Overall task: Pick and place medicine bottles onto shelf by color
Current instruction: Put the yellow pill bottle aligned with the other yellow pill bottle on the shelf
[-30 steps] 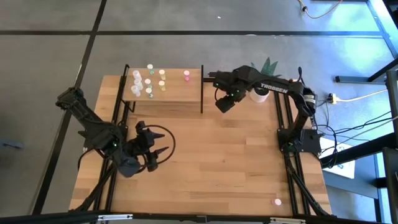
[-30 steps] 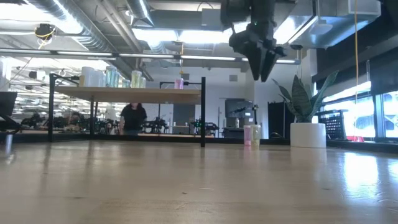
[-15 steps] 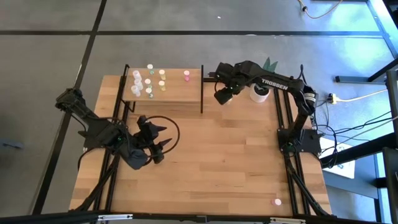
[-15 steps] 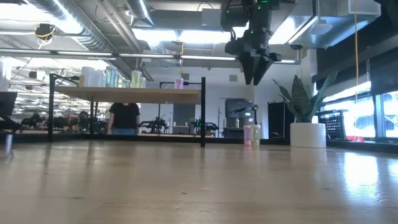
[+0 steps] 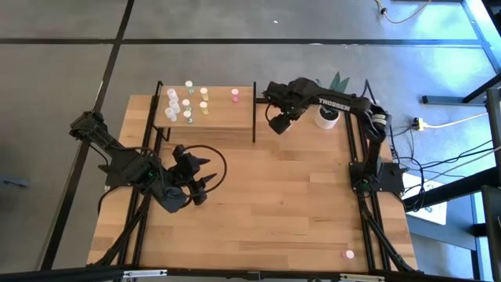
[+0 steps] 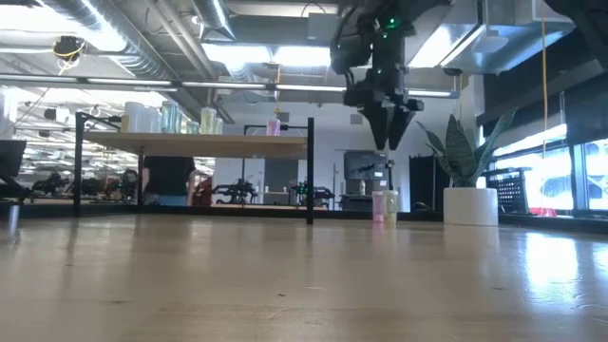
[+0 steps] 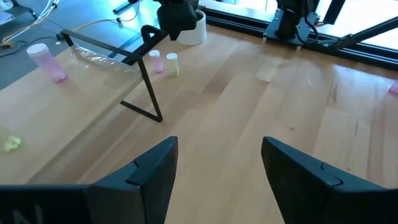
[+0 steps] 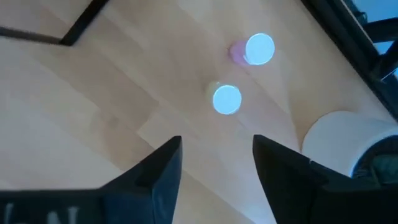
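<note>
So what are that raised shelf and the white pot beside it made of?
The shelf top looks like pale, matte wood planks with visible grain; its thin black posts look like metal, though that's uncertain. The pot is smooth plain white, either ceramic or plastic.

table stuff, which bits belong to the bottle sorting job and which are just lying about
Part of the job:
- medicine bottles on the shelf
- pink bottle and yellow bottle standing on the table under the right gripper, open
- stray pink bottle at the table's near right corner

Just lying about:
- white plant pot
- left gripper, open, waiting
</note>
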Controlling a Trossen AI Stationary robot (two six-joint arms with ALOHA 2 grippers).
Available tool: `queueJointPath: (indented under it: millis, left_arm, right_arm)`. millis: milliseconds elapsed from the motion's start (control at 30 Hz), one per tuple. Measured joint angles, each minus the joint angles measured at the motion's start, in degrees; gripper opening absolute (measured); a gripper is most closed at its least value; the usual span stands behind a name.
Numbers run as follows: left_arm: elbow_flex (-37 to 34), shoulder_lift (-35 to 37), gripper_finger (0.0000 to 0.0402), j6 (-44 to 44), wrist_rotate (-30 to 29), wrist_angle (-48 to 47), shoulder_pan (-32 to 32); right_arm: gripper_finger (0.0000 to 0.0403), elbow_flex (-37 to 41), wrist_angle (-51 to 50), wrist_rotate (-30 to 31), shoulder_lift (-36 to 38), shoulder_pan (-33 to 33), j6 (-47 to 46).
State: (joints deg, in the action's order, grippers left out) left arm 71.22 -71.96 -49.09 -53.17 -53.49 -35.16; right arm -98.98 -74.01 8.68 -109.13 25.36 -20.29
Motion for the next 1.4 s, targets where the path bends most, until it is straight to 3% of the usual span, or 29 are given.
queueJointPath:
  millis: [600, 1400]
  left_arm:
    - [0.0, 0.0, 0.0226, -1.8, 0.1, 0.2, 0.0]
    - [0.0, 0.0, 0.0226, -1.8, -0.1, 0.2, 2.3]
  right_arm:
    - [0.0202, -0.1, 0.9, -6.8, -6.4, 6.4, 1.5]
    - [0.0202, 0.0, 2.1, -6.9, -11.3, 7.1, 5.6]
